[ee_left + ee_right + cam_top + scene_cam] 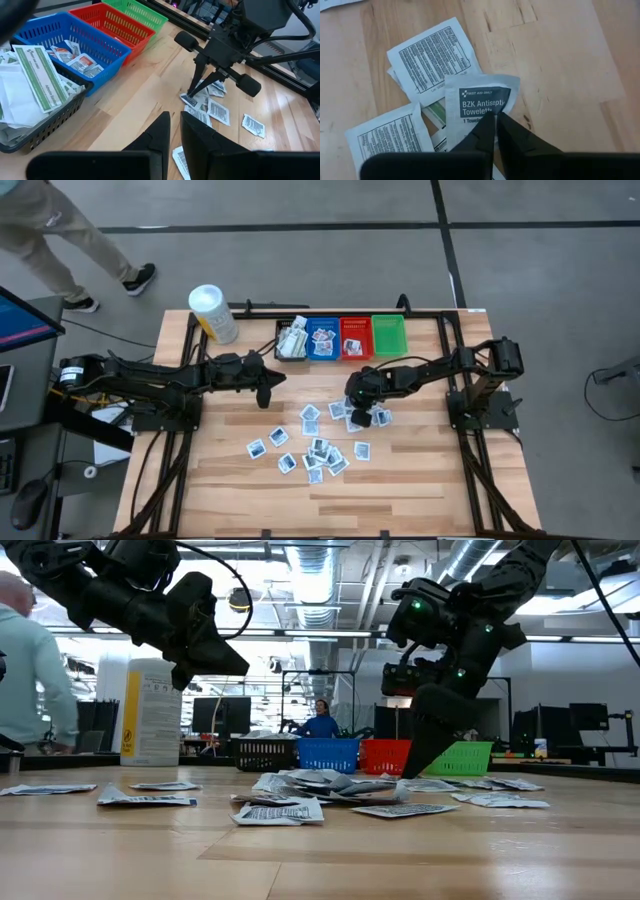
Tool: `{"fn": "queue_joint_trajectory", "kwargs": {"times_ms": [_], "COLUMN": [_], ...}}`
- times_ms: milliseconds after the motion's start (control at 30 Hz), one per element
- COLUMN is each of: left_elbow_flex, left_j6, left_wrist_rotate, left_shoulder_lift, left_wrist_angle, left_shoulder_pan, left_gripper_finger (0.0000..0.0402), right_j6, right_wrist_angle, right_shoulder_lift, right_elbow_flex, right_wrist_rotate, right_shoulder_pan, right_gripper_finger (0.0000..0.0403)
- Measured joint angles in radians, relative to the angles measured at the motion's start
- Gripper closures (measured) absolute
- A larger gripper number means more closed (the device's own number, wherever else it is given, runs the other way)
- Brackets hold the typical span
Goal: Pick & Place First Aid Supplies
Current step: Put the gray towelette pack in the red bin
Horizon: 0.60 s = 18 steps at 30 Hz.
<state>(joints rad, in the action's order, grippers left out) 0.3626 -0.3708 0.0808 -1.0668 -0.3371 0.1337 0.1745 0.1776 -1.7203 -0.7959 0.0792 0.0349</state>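
BZK antiseptic towelette packet (479,102), topmost in the scatter of packets (315,448) mid-table toward the bins (340,337) at the far edge, pinched by its edge in the right gripper (495,120), apparently ready for lifting. Left gripper (174,131) waits nearby, fingers nearly together, empty.

Small flat first aid packets (318,448), white with dark print, lie scattered and partly overlapping on the bench (420,490). One BZK antiseptic towelette packet (481,102), dark-banded, is pinched at its lower edge between the right fingers (482,131), atop others; printed backs lie just beside
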Motion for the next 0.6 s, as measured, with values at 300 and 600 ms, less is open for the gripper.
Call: {"fn": "queue_joint_trajectory", "kwargs": {"times_ms": [300,600], "left_elbow_flex": [0.000,0.000], "left_j6": [-0.004,-0.001], "left_wrist_rotate": [0.000,0.000], "left_shoulder_lift": [0.000,0.000], "left_wrist_angle": [-0.001,-0.001], "left_shoulder_pan": [0.000,0.000], "left_gripper_finger": [0.0358,0.0358], "right_j6": [0.001,-0.109], "right_wrist_angle": [0.049,0.178], "right_shoulder_lift": [0.010,0.087], "right_elbow_flex": [-0.037,-0.165], "right_wrist_rotate": [-0.003,0.049], "right_shoulder_pan": [-0.002,0.004], "right_gripper_finger": [0.0401,0.0402]}}
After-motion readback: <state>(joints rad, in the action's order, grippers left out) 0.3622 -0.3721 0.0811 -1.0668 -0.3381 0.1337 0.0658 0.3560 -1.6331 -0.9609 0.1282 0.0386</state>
